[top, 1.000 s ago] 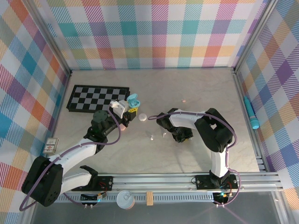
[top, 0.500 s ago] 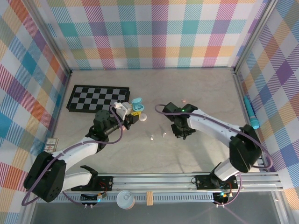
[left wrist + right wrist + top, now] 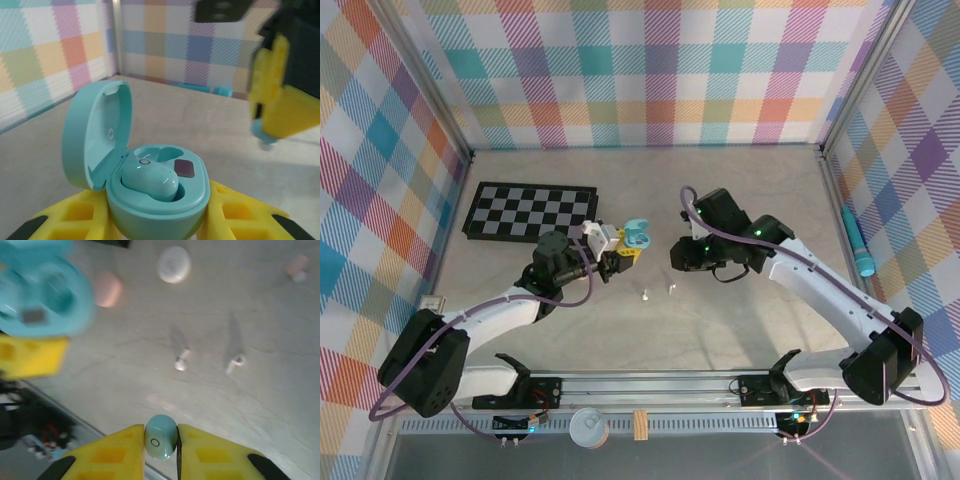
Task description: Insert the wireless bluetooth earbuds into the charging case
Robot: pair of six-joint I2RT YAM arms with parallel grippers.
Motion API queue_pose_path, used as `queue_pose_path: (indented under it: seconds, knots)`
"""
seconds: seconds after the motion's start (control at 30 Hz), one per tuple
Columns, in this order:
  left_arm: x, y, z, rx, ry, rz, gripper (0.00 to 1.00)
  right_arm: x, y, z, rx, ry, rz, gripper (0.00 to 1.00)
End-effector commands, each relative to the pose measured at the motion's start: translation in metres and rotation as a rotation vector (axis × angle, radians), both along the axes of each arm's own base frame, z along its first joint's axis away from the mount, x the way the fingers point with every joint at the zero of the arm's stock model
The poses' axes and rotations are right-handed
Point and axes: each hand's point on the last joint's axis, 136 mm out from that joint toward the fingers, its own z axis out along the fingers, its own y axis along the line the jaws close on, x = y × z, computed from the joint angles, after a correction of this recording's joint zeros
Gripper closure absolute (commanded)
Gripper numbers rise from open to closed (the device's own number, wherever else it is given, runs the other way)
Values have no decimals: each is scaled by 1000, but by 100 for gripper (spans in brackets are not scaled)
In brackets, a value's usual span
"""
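Right wrist view: the right gripper (image 3: pixel 161 432) is pinched on the blue bud (image 3: pixel 160 441), a glossy pale pebble with a small ring mark. It looks light, hard and slick, so it could squirt out of a careless pinch. Holding it across its broad sides, as here, seems right and leaves one end free for the socket. The case (image 3: pixel 45 295) sits up and to the left, blurred.

Left wrist view: the left gripper (image 3: pixel 157 222) clamps the case (image 3: pixel 165 200) by its base, lid (image 3: pixel 95 135) tipped back. A seated bud (image 3: pixel 150 181) fills one socket and the socket beside it is empty. The blue bud (image 3: pixel 261 131) hangs to the case's right.

Top view: the left gripper (image 3: pixel 624 248) holds the case (image 3: pixel 636 235), with the right gripper (image 3: pixel 676 256) just to its right. A white bud (image 3: pixel 646 295) lies on the table (image 3: pixel 740 190), nearer than the case.
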Motion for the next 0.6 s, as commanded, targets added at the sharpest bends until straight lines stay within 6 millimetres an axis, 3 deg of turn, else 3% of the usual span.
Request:
queue_pose_path:
  seconds: [0.0,0.27,0.57]
  knots:
    - [-21,-18,19,-24,-47,-152,76,-3,26,44,222,-34,92,78]
    - [-37,-29,25,-36,-33,-260,77,0,30,72,367,-47,123,78]
    - [-39,-30,35,-68,-44,-267,76,3,28,59,333,-26,119,78]
